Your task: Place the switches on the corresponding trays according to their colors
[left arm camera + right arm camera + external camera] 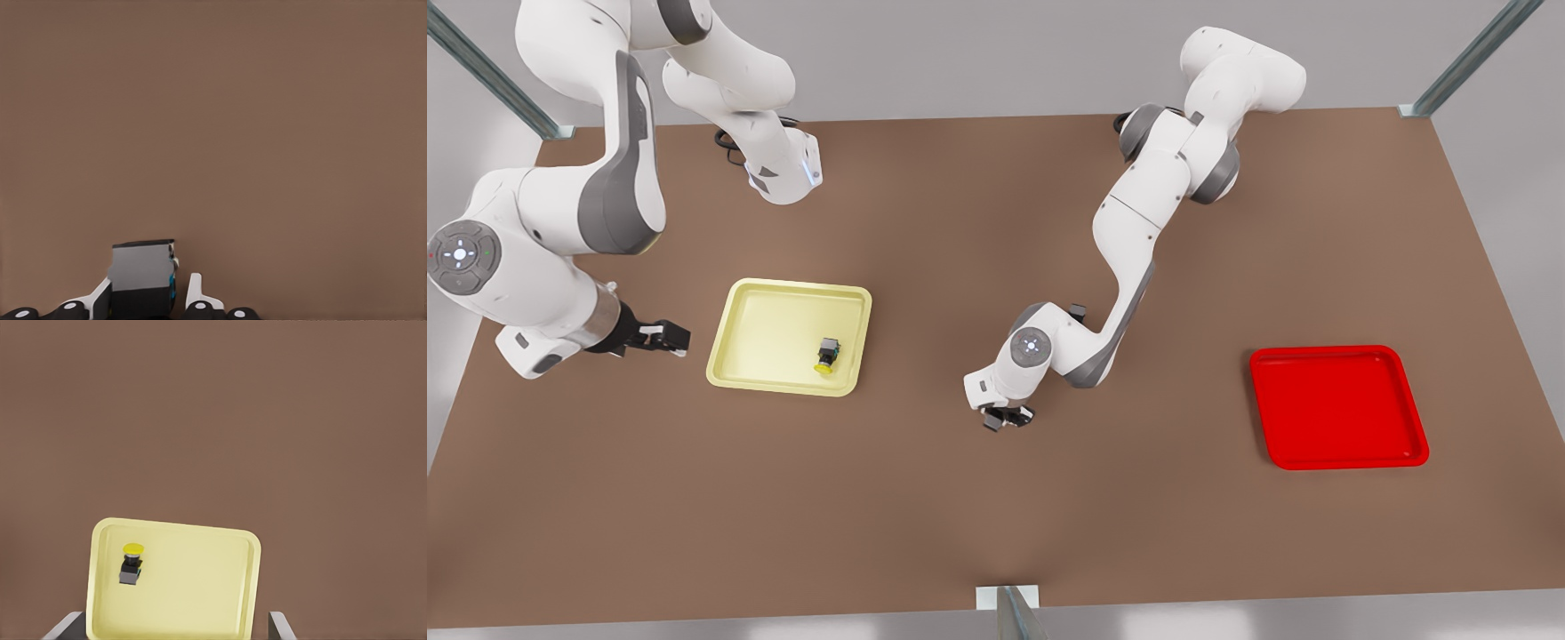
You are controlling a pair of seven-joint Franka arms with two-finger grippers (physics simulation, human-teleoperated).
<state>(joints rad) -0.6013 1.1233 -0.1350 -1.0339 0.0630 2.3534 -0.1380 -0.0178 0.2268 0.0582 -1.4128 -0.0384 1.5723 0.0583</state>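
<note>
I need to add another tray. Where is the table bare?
Bare: the table between the left pincer, shut on a switch, and the red tray; also the front view's bottom strip. Crowded: the yellow tray, holding the yellow switch, with the open right pincer beside it.

No readable text, label, brand, number or sign appears on anything in these views.
</note>
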